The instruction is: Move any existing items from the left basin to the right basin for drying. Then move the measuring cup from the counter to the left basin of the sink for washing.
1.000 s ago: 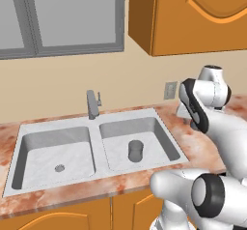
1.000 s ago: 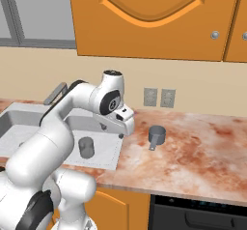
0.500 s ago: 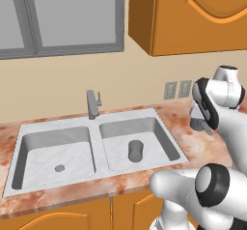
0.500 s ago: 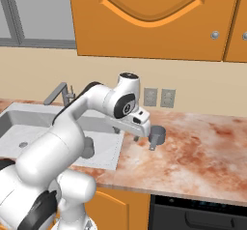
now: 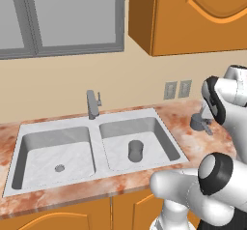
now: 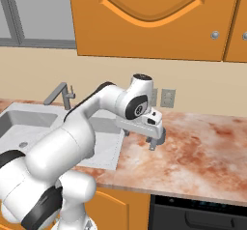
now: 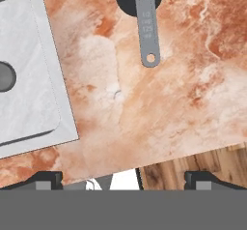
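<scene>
1. Left basin (image 5: 36, 156) of the marbled pale grey sink (image 5: 103, 123): round drain visible, nothing else in it.
2. Faucet (image 5: 91, 104) upright at mid back, btwn the two bowls.
3. Right basin (image 5: 161, 139): dark grey handleless tumbler (image 5: 135, 150) standing upright on the floor of the bowl.
4. Counter (image 7: 159, 108), red-orange/white mottled stone, right of sink: measuring cup (image 5: 198, 122) sits there, near the back wall, well apart from sink edge. Small round dark grey-blue bowl; short flat stick handle w/ a hole at its end, faint markings on it.
5. Gripper (image 6: 155, 136) hangs above the counter, in front of the cup, jaws spread wide, nothing btwn them.
</scene>
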